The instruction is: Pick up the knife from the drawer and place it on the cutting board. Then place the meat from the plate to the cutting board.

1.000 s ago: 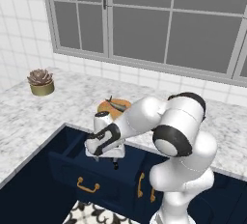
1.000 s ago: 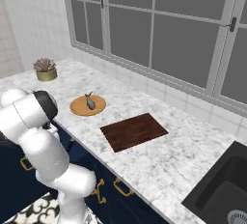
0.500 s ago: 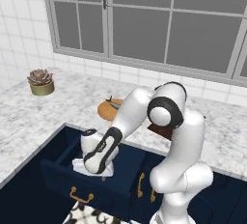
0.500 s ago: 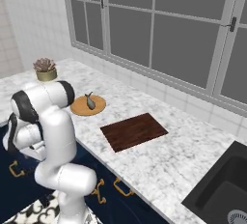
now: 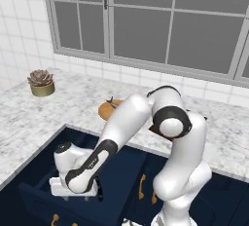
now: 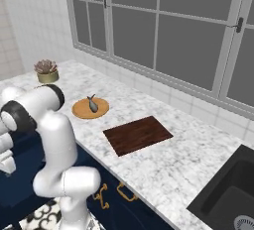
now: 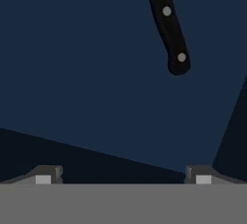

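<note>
The two-finger dark-tipped gripper (image 7: 123,174) hung spread and empty inside the wide navy-blue drawer (image 5: 44,171). The slim black-handled knife (image 7: 169,22) lay on the drawer floor, ahead of the fingertips and off to one side. To grip it well, I judged the hand should shift over the riveted handle, straddle it crosswise, then descend.

A white-and-grey marbled tabletop (image 6: 163,159) runs beneath a row of windows, its back edge meeting a tiled wall. A potted succulent (image 6: 46,71) stands near the far left end, close to the back edge. A round orange-tan plate (image 6: 82,110) sits farther along with a small grey fish (image 6: 92,103) lying on it. Just beside the plate, toward the front edge, lies a dark reddish-brown cutting board (image 6: 138,135), its surface bare. A dark sink (image 6: 225,194) is set into the right end. Below the front edge, an open navy drawer (image 5: 44,171) holds a black-handled knife (image 7: 169,22) flat on its floor.
</note>
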